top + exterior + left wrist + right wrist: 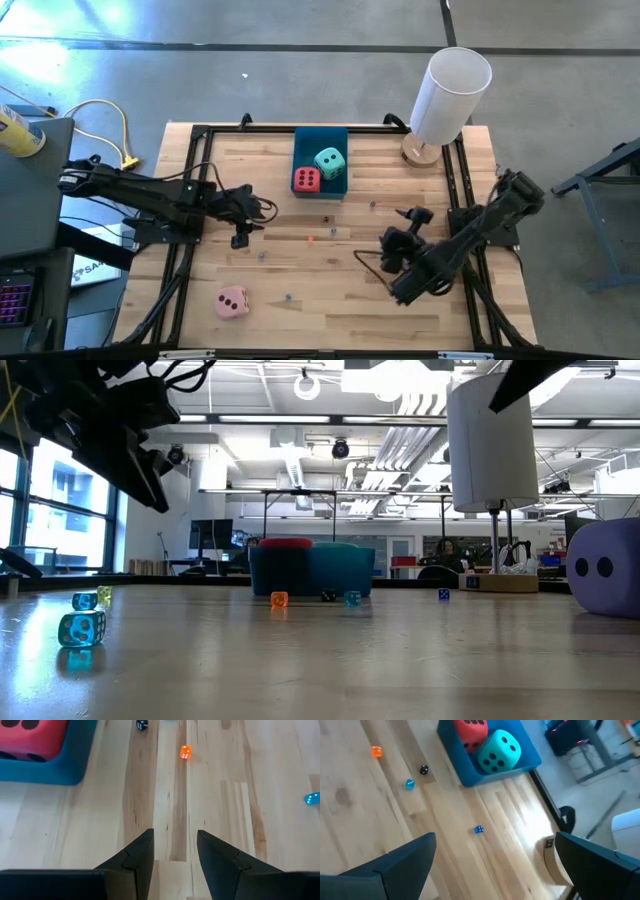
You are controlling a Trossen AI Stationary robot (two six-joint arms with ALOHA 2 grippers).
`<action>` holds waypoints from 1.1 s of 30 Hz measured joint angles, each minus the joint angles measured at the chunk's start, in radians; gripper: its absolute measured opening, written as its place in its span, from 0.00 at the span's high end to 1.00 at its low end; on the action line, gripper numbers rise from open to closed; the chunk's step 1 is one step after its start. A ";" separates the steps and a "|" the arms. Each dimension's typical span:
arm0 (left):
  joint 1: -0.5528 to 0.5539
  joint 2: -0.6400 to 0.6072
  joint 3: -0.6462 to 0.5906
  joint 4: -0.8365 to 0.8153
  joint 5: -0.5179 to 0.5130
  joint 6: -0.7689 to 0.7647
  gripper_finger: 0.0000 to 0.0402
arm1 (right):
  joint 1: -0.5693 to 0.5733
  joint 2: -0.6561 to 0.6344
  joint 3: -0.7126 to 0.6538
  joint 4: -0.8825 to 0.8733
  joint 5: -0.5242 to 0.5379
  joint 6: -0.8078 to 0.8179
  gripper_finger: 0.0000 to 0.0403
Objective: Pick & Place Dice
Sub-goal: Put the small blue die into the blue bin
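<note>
On the far middle of the table (300, 260), the blue tray (322, 140) already holds two of the dice: the red die (306, 180) and the teal die (329, 163), side by side and touching. The pink die (232, 302) lies alone near the front left edge, well apart from the tray. The purple die (603, 568) shows only in the low view, at its right edge (the overhead camera does not reveal it, perhaps because the right arm covers it).

The left hand (241, 237) hovers over bare wood left of centre, between the tray and the pink die; its fingers (135, 857) stand partly apart with nothing between them. The right hand (388, 252) is moving right of centre with its fingers spread wide and empty.

Judged from this layout, two dice remain to be moved, and the pink one looks like the left arm's next pick. To do it well, the arm should widen the fingers, square them to two opposite flat faces, descend so they straddle the cube, then squeeze gently, since the cube seems soft. Small stray dice scattered on the wood (orange (185, 752), blue (478, 829), black (423, 769)) should be avoided during the carry
</note>
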 joint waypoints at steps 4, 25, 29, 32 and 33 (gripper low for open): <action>-0.001 0.000 -0.012 0.038 0.002 -0.007 0.65 | 0.004 -0.159 -0.146 0.073 -0.001 0.042 0.01; -0.008 0.001 -0.137 0.490 0.037 -0.034 0.65 | -0.242 -0.438 -0.884 1.180 0.016 -0.369 0.01; -0.008 0.001 -0.150 0.513 0.037 -0.049 0.65 | -0.318 -0.419 -0.888 1.213 -0.042 -0.408 0.01; -0.008 0.001 -0.163 0.554 0.036 -0.051 0.65 | -0.366 -0.393 -0.888 1.222 -0.108 -0.417 0.01; -0.008 0.001 -0.170 0.568 0.036 -0.051 0.65 | -0.381 -0.384 -0.888 1.222 -0.128 -0.420 0.01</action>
